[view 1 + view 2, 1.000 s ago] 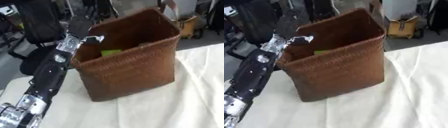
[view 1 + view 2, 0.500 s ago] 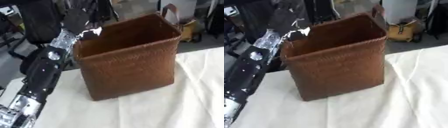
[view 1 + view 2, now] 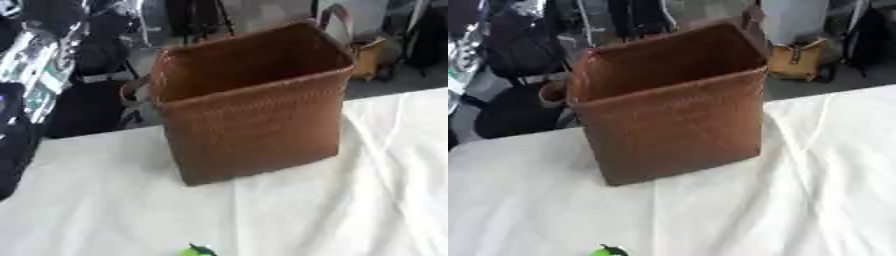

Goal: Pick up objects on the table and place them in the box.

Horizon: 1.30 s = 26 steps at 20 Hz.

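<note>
Brown woven box (image 3: 254, 125) stands upright on white tablecloth (image 3: 350, 200), contents hidden.

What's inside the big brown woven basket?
Only the bare inner walls of the brown woven basket show. Its bottom is hidden behind the front wall, so anything lying down there cannot be seen.

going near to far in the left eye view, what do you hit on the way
small green thing at the bottom edge → bare white tablecloth → brown woven basket → yellow bag on the floor behind it
</note>
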Each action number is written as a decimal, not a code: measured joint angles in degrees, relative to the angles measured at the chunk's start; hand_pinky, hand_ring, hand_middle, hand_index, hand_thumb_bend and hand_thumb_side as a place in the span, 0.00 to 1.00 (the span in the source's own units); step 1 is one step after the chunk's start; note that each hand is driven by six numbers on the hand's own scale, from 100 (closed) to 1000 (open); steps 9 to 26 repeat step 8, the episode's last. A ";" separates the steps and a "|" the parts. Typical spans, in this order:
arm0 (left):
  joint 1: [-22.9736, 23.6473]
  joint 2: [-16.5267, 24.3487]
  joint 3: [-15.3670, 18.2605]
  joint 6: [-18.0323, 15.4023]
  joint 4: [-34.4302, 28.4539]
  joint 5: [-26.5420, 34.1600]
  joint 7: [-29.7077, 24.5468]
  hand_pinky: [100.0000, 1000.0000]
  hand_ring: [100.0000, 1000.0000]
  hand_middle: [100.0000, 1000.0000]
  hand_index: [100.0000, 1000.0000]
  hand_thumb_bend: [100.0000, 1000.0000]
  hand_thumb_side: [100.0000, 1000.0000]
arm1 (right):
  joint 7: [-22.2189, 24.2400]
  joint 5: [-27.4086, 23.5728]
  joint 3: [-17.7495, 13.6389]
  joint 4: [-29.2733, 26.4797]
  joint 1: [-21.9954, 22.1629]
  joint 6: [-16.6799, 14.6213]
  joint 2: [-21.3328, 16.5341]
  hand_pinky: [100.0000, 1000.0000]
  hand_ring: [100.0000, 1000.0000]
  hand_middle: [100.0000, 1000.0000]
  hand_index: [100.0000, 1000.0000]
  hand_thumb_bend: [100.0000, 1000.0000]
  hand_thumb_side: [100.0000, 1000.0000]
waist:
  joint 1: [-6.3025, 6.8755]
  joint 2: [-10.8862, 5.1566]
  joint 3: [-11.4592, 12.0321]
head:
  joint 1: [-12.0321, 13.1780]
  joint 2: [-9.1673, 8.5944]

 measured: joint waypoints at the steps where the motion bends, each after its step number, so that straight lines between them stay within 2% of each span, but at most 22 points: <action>1: 3.23 0.17 0.80 0.69 -4.58 3.60 0.81 1.00 0.85 0.79 0.91 0.01 1.00 | 0.18 -0.42 -0.37 0.00 0.21 -0.18 -0.09 0.63 0.51 0.54 0.56 0.00 1.00 | -0.38 -0.10 0.23 | -0.23 0.32; 4: 8.83 0.06 2.95 0.98 -12.94 11.28 3.34 1.00 0.86 0.80 0.91 0.03 1.00 | 0.69 -1.48 -1.28 0.00 0.90 -0.69 -0.25 0.64 0.52 0.54 0.56 0.00 1.00 | -1.52 -0.79 0.56 | -0.72 1.21; 8: 13.08 -3.27 6.20 -2.86 -15.88 16.41 6.95 1.00 0.87 0.81 0.95 0.03 1.00 | 1.22 -2.59 -2.23 0.00 1.55 -1.22 -0.26 0.64 0.52 0.54 0.56 0.00 1.00 | -2.82 -1.39 1.56 | -1.24 2.78; 26: 13.08 -3.27 6.20 -2.86 -15.88 16.41 6.95 1.00 0.87 0.81 0.95 0.03 1.00 | 1.22 -2.59 -2.23 0.00 1.55 -1.22 -0.26 0.64 0.52 0.54 0.56 0.00 1.00 | -2.82 -1.39 1.56 | -1.24 2.78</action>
